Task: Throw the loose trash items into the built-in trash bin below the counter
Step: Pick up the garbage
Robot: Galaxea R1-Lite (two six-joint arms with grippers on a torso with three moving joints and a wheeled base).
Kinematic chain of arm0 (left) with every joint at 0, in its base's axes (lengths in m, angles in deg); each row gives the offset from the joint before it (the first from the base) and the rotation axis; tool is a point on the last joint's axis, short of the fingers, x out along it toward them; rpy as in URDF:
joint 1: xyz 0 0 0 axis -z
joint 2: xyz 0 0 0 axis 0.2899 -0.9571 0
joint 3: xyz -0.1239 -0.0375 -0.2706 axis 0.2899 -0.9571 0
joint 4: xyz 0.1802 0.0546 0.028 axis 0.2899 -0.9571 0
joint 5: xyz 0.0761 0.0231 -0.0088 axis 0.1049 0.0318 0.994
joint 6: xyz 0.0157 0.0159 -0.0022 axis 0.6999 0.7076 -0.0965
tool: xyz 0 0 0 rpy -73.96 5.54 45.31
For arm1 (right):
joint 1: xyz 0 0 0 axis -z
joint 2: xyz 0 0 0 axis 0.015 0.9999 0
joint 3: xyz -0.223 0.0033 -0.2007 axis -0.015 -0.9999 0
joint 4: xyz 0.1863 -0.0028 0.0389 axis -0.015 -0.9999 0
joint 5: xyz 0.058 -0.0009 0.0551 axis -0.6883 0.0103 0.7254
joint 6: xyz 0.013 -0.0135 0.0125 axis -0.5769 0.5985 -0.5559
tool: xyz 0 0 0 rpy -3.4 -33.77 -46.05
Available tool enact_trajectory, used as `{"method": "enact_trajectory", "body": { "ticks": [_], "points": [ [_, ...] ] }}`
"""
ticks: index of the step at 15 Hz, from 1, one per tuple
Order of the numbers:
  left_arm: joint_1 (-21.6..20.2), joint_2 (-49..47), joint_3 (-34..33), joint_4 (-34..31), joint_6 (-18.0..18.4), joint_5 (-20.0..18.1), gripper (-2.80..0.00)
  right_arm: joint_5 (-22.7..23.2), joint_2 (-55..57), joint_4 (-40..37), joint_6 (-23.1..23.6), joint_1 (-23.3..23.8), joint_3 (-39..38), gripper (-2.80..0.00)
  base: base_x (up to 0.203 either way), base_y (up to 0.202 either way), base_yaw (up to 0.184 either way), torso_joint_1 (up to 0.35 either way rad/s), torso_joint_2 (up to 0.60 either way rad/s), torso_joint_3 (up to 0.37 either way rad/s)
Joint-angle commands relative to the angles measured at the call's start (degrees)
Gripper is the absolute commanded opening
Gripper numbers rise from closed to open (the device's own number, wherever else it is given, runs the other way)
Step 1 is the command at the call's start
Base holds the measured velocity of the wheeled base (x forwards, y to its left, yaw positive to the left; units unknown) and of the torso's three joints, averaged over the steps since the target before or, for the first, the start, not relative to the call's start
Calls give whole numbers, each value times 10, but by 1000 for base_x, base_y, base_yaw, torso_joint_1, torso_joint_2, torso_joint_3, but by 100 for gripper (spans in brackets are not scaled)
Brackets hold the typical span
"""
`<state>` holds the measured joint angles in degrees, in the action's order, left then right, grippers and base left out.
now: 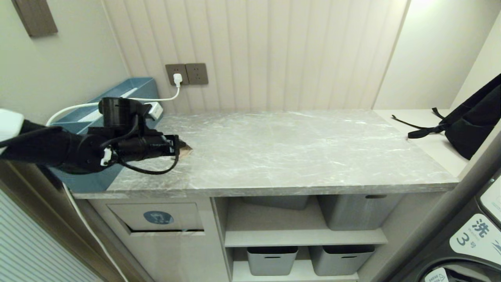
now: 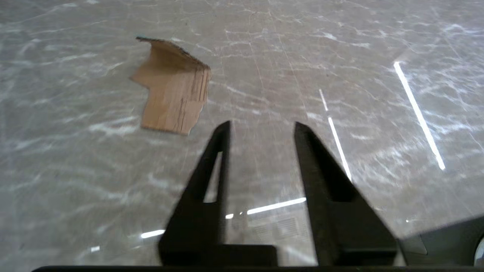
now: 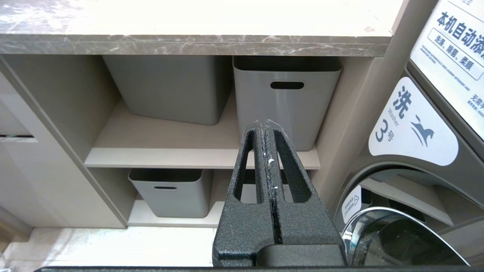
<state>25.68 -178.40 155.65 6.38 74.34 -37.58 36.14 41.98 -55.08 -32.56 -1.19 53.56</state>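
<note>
The job looks like it has only just begun. One scrap of brown cardboard [image 2: 172, 88] lies flat on the grey marble table [image 1: 297, 149], near its left end, bent up at one side. No other scrap shows in any view (a second one may be hidden, or already gone; I cannot tell). The left pincer [image 2: 261, 128] hangs over the table just beside the scrap, not touching it, with its two fingers apart and nothing between them. The trash bin [image 1: 158, 217], the flap with the blue sticker, sits under the table on the left, and its flap looks nearly shut. The right pincer [image 3: 266, 126] is closed and empty, parked low by the shelves with the grey tubs [image 3: 287, 98]. What is left: grab the scrap, carry it down, and push it through the flap.
</note>
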Motion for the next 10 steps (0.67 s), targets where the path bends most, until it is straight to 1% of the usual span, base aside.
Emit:
{"method": "enact_trajectory", "body": {
  "ticks": [1, 2, 4, 5, 7, 8, 10],
  "points": [
    [2, -58, 65, -18, 0, 7, 0, 0, -1, 0, 0, 0, 0, -280, 0, 0, 0, 0, 0, 0],
    [2, -79, 98, -31, -2, 22, 0, 0, -1, 0, 0, 0, 0, -280, 0, 0, 0, 0, 0, 0],
    [10, -116, 156, -39, -16, 49, 0, 0, -1, 0, 0, 0, 0, -280, 0, 0, 0, 0, 0, 0],
    [17, -131, 185, -39, -24, 73, 0, 0, -1, 0, 0, 0, 0, -280, 0, 0, 0, 0, 0, 0],
    [26, -165, 245, -37, -52, 130, 0, 0, -1, 0, 0, 0, 0, -280, 0, 0, 0, 0, 0, 0],
    [28, -179, 262, -37, -59, 145, 0, 0, -1, 0, 0, 0, 0, -280, 0, 0, 0, 0, 0, 0],
    [29, -197, 280, -36, -59, 154, 0, 0, -1, 0, 0, 0, 0, -280, 0, 0, 0, 0, 0, 0]
  ]
}}
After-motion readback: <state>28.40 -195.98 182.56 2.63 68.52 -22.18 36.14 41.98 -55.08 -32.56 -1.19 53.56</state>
